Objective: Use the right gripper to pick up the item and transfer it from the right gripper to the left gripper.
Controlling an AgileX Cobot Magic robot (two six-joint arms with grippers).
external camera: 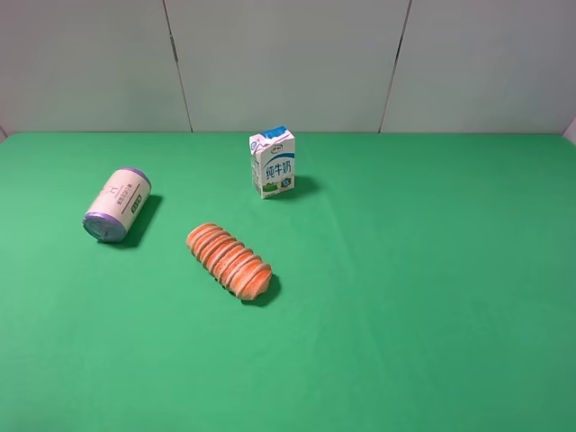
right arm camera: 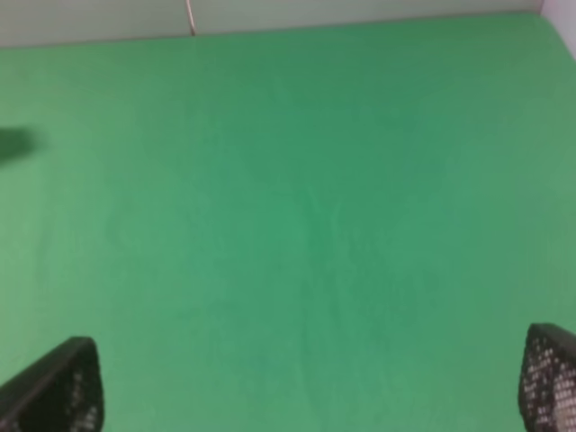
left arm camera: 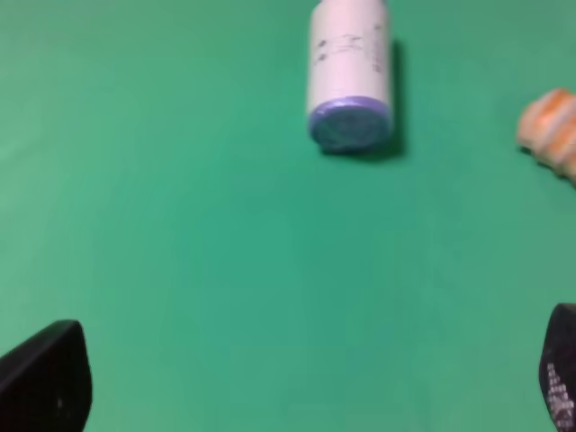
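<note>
Item [external camera: 118, 204], a cream roll with purple ends, lies on its side on the green table [external camera: 432, 297] left of the bread loaf [external camera: 229, 261], while left gripper [left arm camera: 297, 382] and right gripper [right arm camera: 310, 387] both hang wide apart, holding nothing.

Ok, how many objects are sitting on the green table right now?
3. The cream roll lies on its side at the left, the milk carton stands upright toward the back, and the bread loaf lies near the middle, in front of the carton. Nothing looks hidden.
</note>
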